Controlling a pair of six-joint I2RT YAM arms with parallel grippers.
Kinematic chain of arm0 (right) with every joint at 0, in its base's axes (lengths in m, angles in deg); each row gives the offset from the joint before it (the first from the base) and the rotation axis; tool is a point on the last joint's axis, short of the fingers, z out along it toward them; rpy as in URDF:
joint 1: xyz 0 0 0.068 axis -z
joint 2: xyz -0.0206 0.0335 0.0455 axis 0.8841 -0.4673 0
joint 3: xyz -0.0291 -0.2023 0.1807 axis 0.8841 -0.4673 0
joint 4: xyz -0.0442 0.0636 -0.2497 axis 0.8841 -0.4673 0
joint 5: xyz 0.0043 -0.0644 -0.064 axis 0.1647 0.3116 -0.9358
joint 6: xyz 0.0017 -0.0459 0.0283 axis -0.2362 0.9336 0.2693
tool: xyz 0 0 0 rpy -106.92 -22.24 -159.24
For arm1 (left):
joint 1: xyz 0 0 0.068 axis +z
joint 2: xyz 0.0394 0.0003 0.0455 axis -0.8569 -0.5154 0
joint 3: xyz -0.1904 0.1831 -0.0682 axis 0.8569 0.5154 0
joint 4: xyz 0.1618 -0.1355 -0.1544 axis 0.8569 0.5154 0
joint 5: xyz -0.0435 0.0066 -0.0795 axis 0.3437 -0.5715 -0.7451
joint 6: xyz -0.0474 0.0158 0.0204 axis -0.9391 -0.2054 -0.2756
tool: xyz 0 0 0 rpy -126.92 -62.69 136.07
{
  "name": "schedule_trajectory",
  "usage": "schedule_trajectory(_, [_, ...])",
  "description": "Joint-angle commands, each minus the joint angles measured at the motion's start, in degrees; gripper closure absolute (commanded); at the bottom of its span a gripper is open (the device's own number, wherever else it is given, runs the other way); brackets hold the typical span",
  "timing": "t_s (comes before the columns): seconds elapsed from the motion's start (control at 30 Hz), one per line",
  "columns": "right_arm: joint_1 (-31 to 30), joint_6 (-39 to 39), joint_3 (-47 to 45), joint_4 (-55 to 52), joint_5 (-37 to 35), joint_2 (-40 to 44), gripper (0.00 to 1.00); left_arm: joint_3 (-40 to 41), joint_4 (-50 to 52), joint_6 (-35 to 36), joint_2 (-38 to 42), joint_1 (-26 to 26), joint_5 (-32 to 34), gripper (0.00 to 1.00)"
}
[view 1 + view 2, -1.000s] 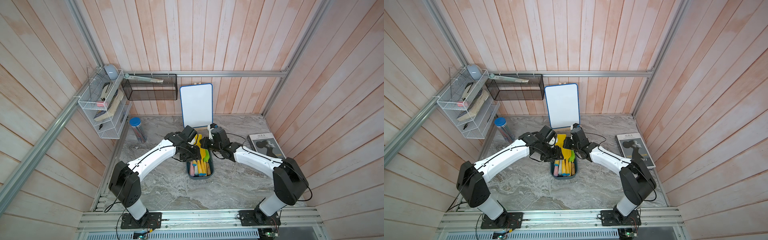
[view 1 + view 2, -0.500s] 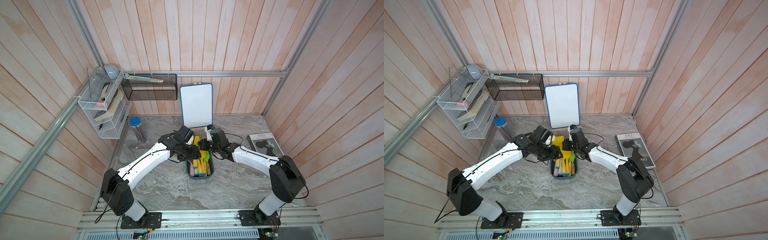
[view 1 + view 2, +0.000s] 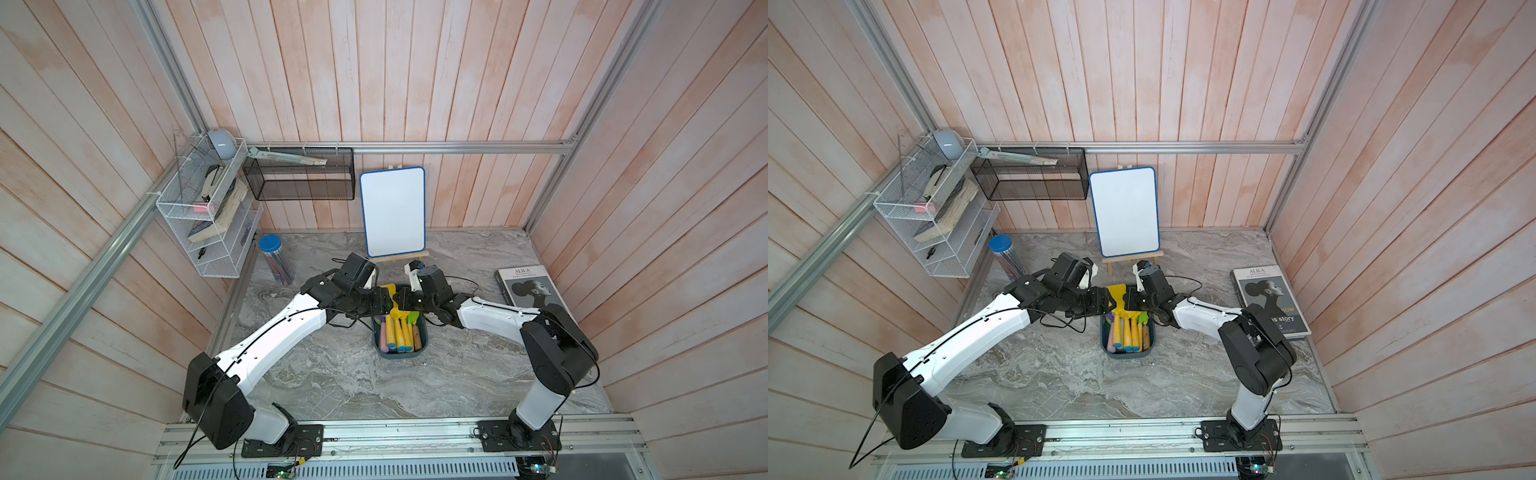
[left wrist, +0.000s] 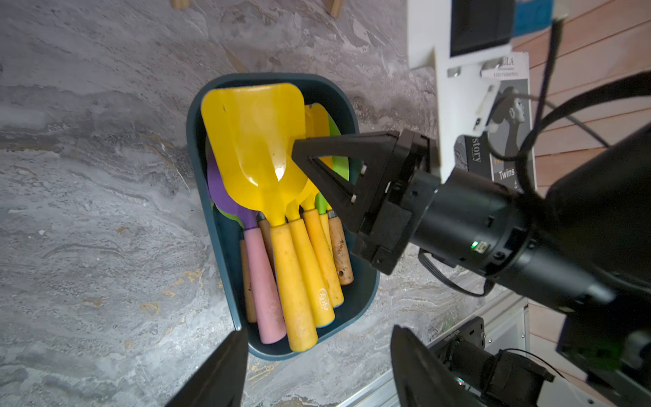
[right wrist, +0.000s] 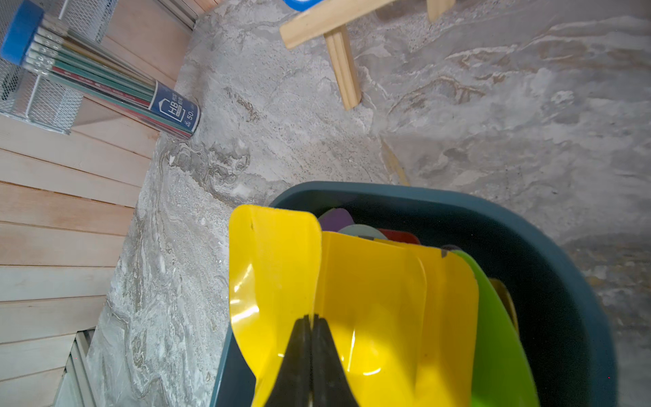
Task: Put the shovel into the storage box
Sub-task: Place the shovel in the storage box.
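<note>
Yellow shovel [image 4: 252,141] in storage box [image 4: 355,303]

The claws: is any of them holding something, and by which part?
The left claw is open and holds nothing. The right claw is shut at the side edge of the blade of the yellow shovel; pinching or only touching, I cannot tell.

The shovel's blade is glossy painted metal, the storage box [image 4: 357,299] matt plastic.
</note>
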Motion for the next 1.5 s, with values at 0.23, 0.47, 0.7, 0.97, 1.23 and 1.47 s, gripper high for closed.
schedule_trajectory(0.23, [0.8, -0.9, -1.1, 5.5, 1.8, -3.3, 1.00, 5.2, -6.9, 0.2, 5.6, 2.4, 0.2, 0.30])
schedule_trajectory(0.47, [1.3, -1.3, -3.2, 6.7, 1.9, -3.8, 1.00, 5.7, -7.6, 0.6, 5.8, 2.8, -0.7, 0.30])
schedule_trajectory(0.7, [1.4, -1.8, -4.0, 6.8, 2.1, -4.8, 1.00, 6.3, -8.4, 0.4, 5.5, 2.9, -1.6, 0.30])
schedule_trajectory(0.97, [1.4, -1.7, -3.2, 5.8, 1.8, -5.0, 0.99, 6.4, -8.5, 0.6, 5.7, 2.9, -1.7, 0.30])
schedule_trajectory(1.23, [1.5, -1.3, -2.8, 4.4, 1.1, -4.5, 0.82, 6.7, -9.4, 0.6, 5.9, 2.9, -1.5, 0.29])
schedule_trajectory(1.47, [1.5, -0.7, -2.2, 2.6, 0.0, -2.9, 0.74, 8.0, -12.0, 1.1, 7.2, 3.0, -3.0, 0.26])
